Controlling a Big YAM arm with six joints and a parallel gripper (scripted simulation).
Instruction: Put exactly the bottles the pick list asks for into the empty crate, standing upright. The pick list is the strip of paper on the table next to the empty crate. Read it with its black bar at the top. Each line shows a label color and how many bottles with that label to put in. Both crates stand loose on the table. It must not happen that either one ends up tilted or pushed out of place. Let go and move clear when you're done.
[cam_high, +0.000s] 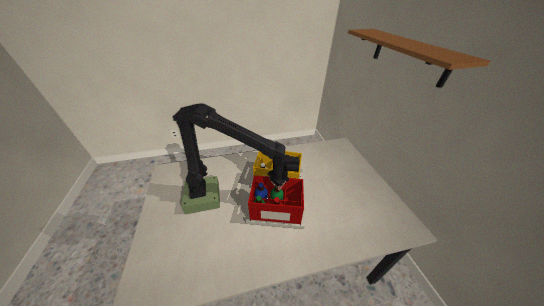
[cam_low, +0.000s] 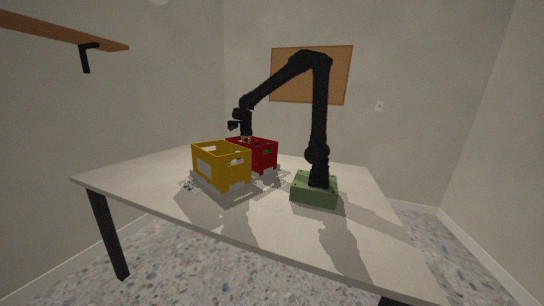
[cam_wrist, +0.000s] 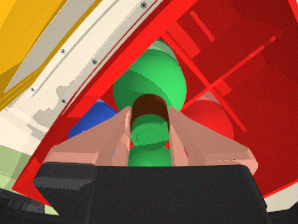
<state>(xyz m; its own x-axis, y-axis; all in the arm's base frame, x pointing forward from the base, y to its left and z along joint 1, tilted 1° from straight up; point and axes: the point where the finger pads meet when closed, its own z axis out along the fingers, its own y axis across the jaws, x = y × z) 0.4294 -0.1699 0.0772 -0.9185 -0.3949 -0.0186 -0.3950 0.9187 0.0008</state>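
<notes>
Looking down from the top, the gripper (cam_high: 276, 186) hangs over the red crate (cam_high: 276, 215) near the table's far edge, the exterior view shows it plumb above, and at the wrist its jaws pinch the green bottle (cam_wrist: 149, 112) by the neck, upright.

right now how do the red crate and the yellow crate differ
The red crate holds several bottles, among them a green bottle on whose neck the gripper is shut. The yellow crate shows no bottles from the exterior view, though the top view shows a small pale thing inside that is too small to name. The red crate sits nearer the arm's green base; the yellow one lies beyond it. Both stand upright on the table, side by side, each with a pale panel on one side.
</notes>
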